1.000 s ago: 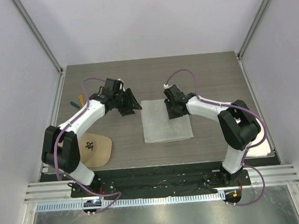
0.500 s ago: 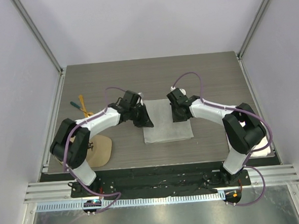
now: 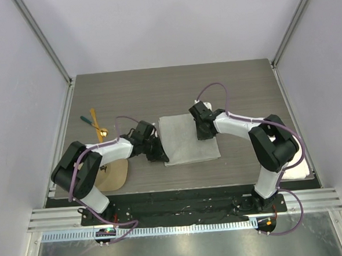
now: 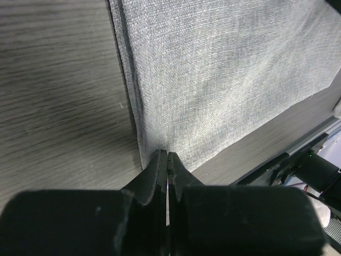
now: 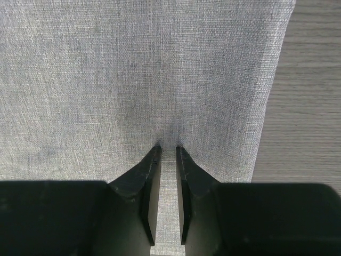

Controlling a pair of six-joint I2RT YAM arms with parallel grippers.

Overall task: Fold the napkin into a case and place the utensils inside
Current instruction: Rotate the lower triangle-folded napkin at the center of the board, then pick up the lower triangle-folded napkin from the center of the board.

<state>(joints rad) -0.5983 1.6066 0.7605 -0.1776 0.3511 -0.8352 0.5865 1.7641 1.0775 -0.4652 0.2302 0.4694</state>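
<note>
The light grey napkin (image 3: 186, 143) (image 4: 213, 80) (image 5: 160, 69) lies flat at the table's middle. My left gripper (image 3: 160, 158) (image 4: 167, 154) sits low at its near-left corner, jaws shut on the cloth's corner edge. My right gripper (image 3: 203, 132) (image 5: 169, 149) rests tips-down on the napkin near its far-right part. It is open by a narrow gap with flat cloth showing between the fingers. The utensils lie at the far left: a teal-handled one (image 3: 84, 118), an orange-yellow one (image 3: 93, 116) and a gold spoon (image 3: 103, 132).
A tan cap (image 3: 114, 173) with a black emblem lies at the near left, partly under my left arm. A white towel (image 3: 300, 171) shows at the table's near-right edge, behind the right arm. Metal frame posts stand along both sides.
My left arm swung from beyond the napkin's far-left side down to its near-left corner and its jaws went from open to shut. The right gripper narrowed slightly and barely moved.
</note>
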